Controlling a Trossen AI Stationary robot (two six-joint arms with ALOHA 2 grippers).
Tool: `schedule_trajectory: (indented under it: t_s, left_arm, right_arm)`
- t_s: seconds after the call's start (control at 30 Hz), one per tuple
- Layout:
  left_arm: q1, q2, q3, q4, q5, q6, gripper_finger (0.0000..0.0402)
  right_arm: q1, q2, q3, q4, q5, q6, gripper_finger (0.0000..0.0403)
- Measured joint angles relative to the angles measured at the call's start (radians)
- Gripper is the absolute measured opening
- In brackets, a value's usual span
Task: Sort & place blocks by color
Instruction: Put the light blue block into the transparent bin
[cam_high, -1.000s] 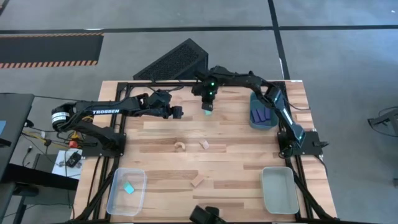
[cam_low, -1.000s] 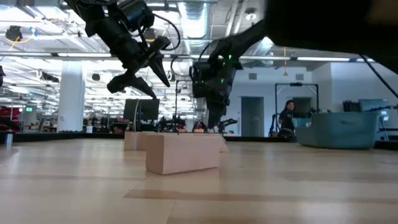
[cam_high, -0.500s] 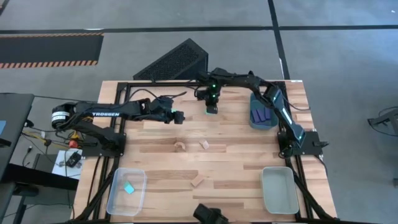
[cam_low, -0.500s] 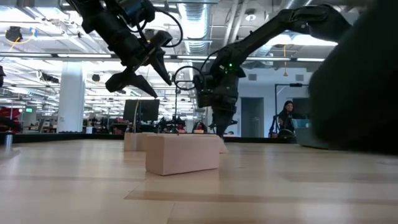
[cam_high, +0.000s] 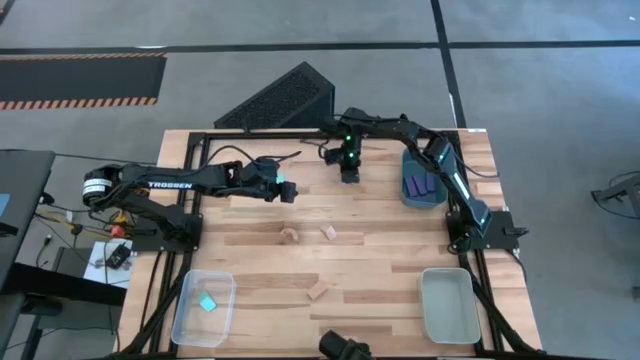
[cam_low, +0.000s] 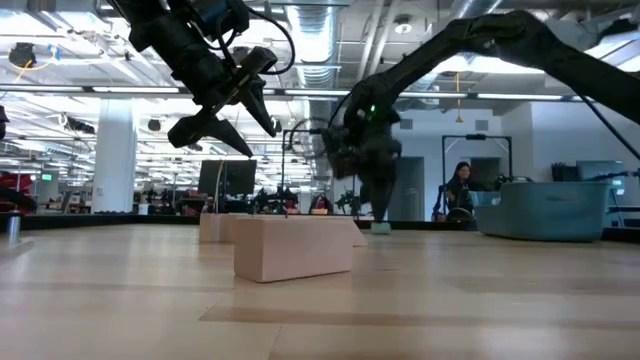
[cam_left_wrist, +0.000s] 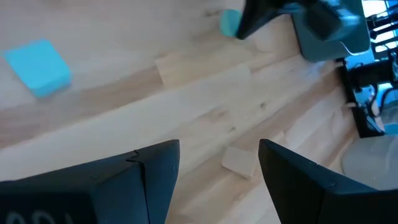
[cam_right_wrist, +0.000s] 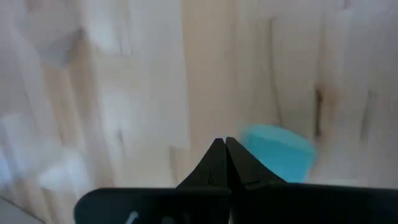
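Observation:
My right gripper (cam_high: 349, 172) is shut and points steeply down at the far middle of the table. Its tips (cam_right_wrist: 224, 155) stand right beside a cyan cube (cam_right_wrist: 277, 152), which rests on the wood (cam_left_wrist: 230, 23). My left gripper (cam_high: 288, 190) hovers open, left of the right one and above the table (cam_low: 225, 125). A second cyan cube (cam_left_wrist: 38, 67) lies ahead of it. Pale wood blocks (cam_high: 290, 234) (cam_high: 327, 232) (cam_high: 319, 290) lie mid-table. One cyan block (cam_high: 207, 303) lies in the clear tray (cam_high: 186, 318). Dark blue bars (cam_high: 418, 185) lie in the dark teal tray (cam_high: 408, 197). My right gripper has its shut fingertips (cam_left_wrist: 249, 26) at the table, right at one side of the cyan cube (cam_right_wrist: 252, 149), coming from above at a steep slant. I cannot tell whether they touch the cube. The cube sits flat on the table.
A grey tray (cam_high: 448, 303) stands at the near right corner. A dark slatted box (cam_high: 275, 98) sits beyond the table's far edge. People and desks show in the room behind (cam_low: 462, 190). Bare wood lies between the wood blocks and the trays.
My right gripper, still shut, has gone toward the table's right edge and down, tipping to point more steeply at the table. My left gripper, still open, has drifted slightly toward the near edge.

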Motion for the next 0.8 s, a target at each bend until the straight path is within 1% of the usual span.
schedule_trajectory:
  t_s: [0.1,0.23,0.3,0.37,0.47,0.57,0.67,0.73,0.8]
  left_arm:
    - [0.001,0.000,0.000,0.000,-0.019,0.021,0.0206]
    - [0.001,0.000,0.000,0.000,-0.027,0.046,0.0206]
    - [0.001,0.000,0.000,0.000,-0.036,0.066,0.0206]
    - [0.001,0.000,0.000,0.000,-0.046,0.089,0.0206]
    - [0.012,0.000,0.000,-0.001,-0.053,0.133,0.0206]
    - [0.029,0.000,0.000,-0.002,-0.057,0.186,0.0206]
    - [0.040,0.000,0.000,-0.002,-0.084,0.238,0.0206]
    - [0.041,0.000,0.000,-0.002,-0.103,0.271,0.0206]
    - [0.041,0.000,0.000,-0.002,-0.117,0.311,0.0206]
  right_arm:
    - [0.005,-0.055,0.003,-0.042,-0.013,0.001,0.0000]
    - [0.016,-0.138,0.002,-0.044,-0.017,0.014,0.0000]
    - [0.010,-0.191,0.002,-0.002,0.033,0.039,0.0000]
    - [-0.005,-0.228,0.003,0.077,0.092,0.090,0.0003]
    - [-0.035,-0.268,0.003,0.155,0.119,0.153,0.0016]
    - [-0.070,-0.308,-0.016,0.162,0.103,0.195,0.0026]
    - [-0.110,-0.380,-0.158,0.267,0.055,0.250,0.0030]
    - [-0.131,-0.441,-0.297,0.382,0.038,0.284,0.0032]
    - [-0.137,-0.504,-0.439,0.496,0.044,0.303,0.0034]
